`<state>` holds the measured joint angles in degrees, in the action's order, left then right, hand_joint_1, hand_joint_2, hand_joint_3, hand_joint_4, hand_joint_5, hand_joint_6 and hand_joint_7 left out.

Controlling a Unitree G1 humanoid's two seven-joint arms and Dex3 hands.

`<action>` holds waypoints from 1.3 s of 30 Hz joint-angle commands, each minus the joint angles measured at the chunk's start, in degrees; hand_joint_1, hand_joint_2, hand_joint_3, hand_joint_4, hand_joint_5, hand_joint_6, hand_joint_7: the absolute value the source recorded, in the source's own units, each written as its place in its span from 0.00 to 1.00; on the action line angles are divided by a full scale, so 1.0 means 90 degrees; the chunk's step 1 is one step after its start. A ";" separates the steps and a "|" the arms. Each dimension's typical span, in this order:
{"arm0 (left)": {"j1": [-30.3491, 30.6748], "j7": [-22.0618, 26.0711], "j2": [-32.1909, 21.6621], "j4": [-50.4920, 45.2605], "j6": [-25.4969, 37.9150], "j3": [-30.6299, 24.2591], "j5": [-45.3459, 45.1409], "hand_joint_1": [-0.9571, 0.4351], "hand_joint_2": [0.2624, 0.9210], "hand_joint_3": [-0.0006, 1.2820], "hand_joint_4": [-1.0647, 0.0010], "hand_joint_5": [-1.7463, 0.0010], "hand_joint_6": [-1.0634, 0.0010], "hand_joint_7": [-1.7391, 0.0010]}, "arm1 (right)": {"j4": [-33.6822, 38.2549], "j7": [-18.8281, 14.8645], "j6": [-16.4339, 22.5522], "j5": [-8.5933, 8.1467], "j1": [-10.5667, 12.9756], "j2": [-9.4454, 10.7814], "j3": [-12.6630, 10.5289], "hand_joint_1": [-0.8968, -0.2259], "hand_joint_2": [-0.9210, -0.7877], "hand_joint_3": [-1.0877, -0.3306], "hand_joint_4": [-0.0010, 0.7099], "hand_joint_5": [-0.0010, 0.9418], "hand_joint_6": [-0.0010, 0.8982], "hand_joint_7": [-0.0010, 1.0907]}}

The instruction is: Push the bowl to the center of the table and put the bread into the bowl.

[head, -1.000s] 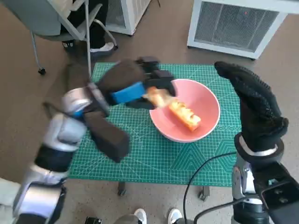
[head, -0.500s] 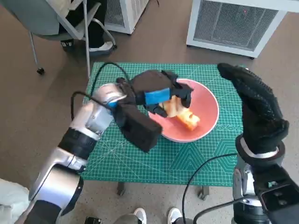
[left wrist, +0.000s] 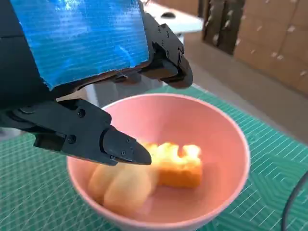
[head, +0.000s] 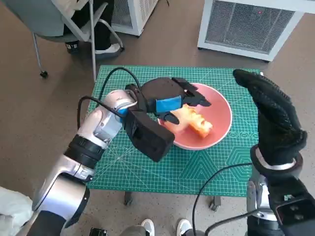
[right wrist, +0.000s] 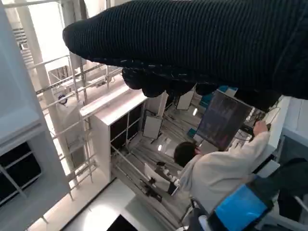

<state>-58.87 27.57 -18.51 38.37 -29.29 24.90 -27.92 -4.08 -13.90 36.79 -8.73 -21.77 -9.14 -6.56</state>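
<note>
1 pink bowl on the green mat, 2 bread pieces inside the bowl.

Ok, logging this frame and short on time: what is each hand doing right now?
Left hand: open over the pink bowl, holding nothing; the bread lies in the bowl.
Right hand: raised beside the table, holding nothing, fingers extended.

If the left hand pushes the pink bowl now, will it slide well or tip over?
The pink bowl would probably slide rather than tip: it looks wide and low, and sits on the flat green mat. It seems light plastic, so a high push on the rim might tilt it. The bread inside adds little weight.
</note>
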 commanded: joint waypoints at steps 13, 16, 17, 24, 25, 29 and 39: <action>0.0722 0.0163 0.0492 -0.0063 -0.0636 -0.1808 0.2933 0.44 1.00 0.09 0.64 0.97 0.51 0.95 | -0.0142 0.0870 -0.0262 0.0693 -0.0145 0.0081 -0.0319 0.68 0.00 0.78 0.55 0.00 0.13 0.66; 0.1007 0.0087 0.0680 -0.0494 -0.0441 -0.2120 0.3446 0.44 1.00 0.12 0.61 0.96 0.53 0.88 | -0.0179 0.1017 -0.0314 0.0786 -0.0218 0.0109 -0.0300 0.68 0.00 0.78 0.55 0.00 0.13 0.66; 0.1134 0.0058 0.0775 -0.0732 -0.0323 -0.2222 0.3667 0.45 1.00 0.13 0.61 0.95 0.60 0.80 | -0.0193 0.1040 -0.0336 0.0776 -0.0247 0.0115 -0.0284 0.69 0.00 0.78 0.55 0.00 0.13 0.66; 0.1921 -0.0230 0.1331 -0.2098 0.0235 -0.2624 0.4651 0.46 1.00 0.22 0.85 0.64 0.91 0.46 | -0.0275 0.1020 -0.0495 0.0636 -0.0383 0.0045 -0.0210 0.70 0.00 0.78 0.55 0.00 0.14 0.66; 0.2038 -0.0287 0.1416 -0.2262 0.0291 -0.2655 0.4746 0.45 1.00 0.24 0.88 0.61 0.93 0.44 | -0.0289 0.1007 -0.0515 0.0628 -0.0400 0.0031 -0.0202 0.71 0.00 0.78 0.55 0.00 0.14 0.65; 0.2418 -0.0490 0.1669 -0.2820 0.0526 -0.2717 0.4982 0.44 1.00 0.28 0.92 0.59 0.98 0.41 | -0.0303 0.0934 -0.0563 0.0546 -0.0474 -0.0016 -0.0173 0.72 0.00 0.77 0.55 0.00 0.14 0.65; 0.2918 -0.0788 0.1798 -0.3618 0.0878 -0.2760 0.4934 0.42 1.00 0.31 0.94 0.58 1.00 0.40 | -0.0277 0.0927 -0.0610 0.0584 -0.0613 -0.0056 -0.0113 0.73 0.00 0.77 0.55 0.00 0.15 0.65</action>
<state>-33.65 21.21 -2.47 8.14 -22.43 0.55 16.55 -6.65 -5.26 31.99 -4.04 -27.18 -9.03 -7.88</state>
